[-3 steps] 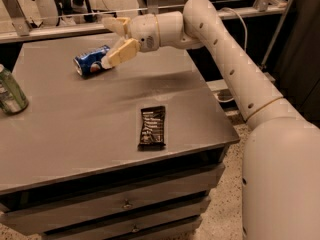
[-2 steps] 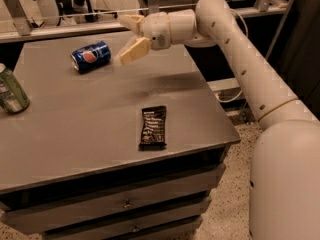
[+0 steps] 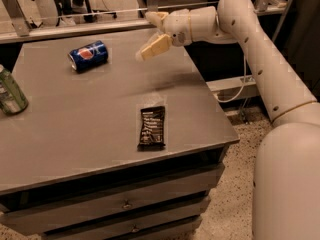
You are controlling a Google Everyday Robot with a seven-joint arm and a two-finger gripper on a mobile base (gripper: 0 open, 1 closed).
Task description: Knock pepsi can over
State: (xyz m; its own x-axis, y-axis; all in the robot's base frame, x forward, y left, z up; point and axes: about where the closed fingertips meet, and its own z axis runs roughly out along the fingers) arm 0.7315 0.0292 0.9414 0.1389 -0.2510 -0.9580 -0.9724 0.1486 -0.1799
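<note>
Cropped green can point(image 3: 10, 92), left of gripper point(image 3: 145, 36)

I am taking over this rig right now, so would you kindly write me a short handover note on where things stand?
Gripper: fingers open, holding nothing, hanging above the far part of the table, apart from the pepsi can.
Pepsi can: lying on its side on the far part of the table, touching nothing else.
Also on the table: green can upright at the picture's left edge; black snack wrapper flat near the front.
Done: the can is over.
Left: probably only to draw the arm away.
</note>
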